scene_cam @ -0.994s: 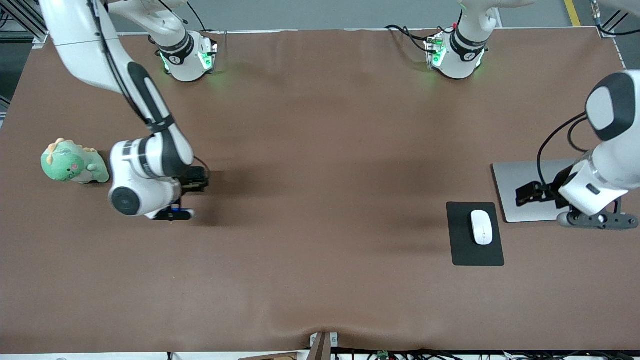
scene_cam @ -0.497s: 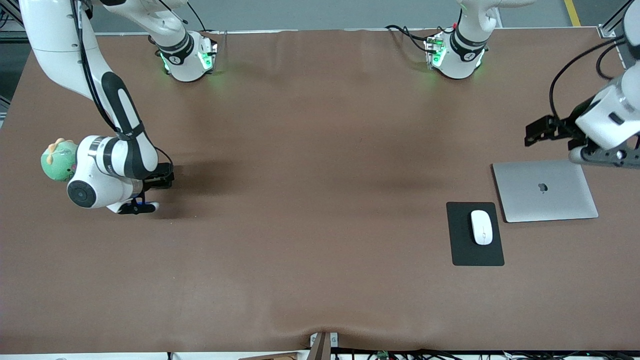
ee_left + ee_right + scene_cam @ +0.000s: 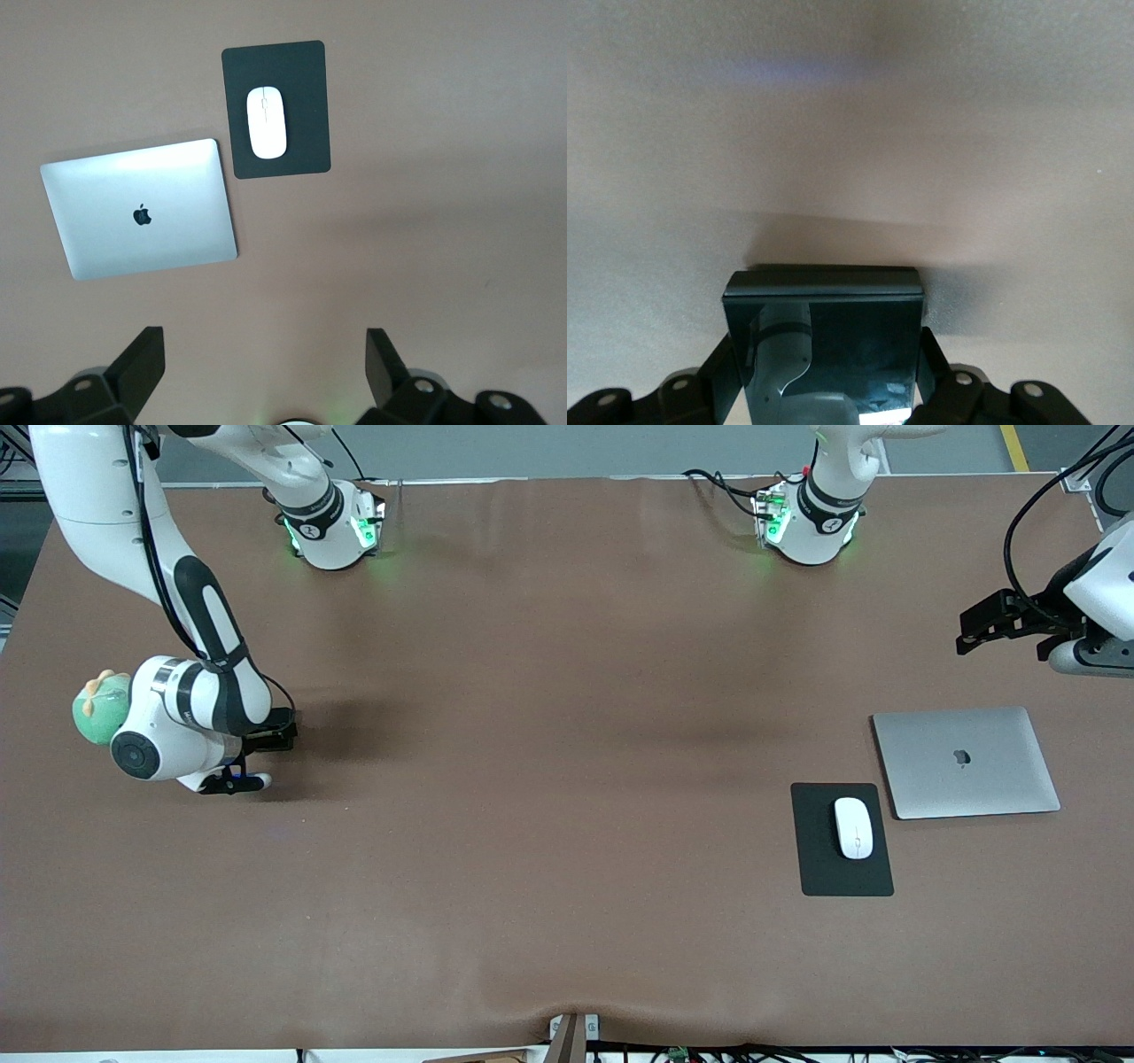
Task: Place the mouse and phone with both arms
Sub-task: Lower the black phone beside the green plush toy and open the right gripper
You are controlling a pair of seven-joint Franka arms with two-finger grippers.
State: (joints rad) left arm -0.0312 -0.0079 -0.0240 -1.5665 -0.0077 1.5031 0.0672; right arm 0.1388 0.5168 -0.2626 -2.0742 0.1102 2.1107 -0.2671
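Fingers of right gripper (image 3: pixel 824 390) clamped on phone (image 3: pixel 824 345), carried toward green dinosaur plush (image 3: pixel 96 713), low over tablecloth. Left gripper (image 3: pixel 261 367) open, empty, lifted off laptop (image 3: pixel 966 762). Mouse (image 3: pixel 853 827) rested on mouse pad (image 3: pixel 819 872); phone placement pending.

White mouse (image 3: pixel 853 827) on black mouse pad (image 3: pixel 819 868), just beside closed silver laptop (image 3: pixel 966 762).

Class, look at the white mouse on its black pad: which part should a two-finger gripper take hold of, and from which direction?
Grip the mouse across its narrow width, on the two long sides, coming straight down from above. It lies flat on the mouse pad, with open space all around.
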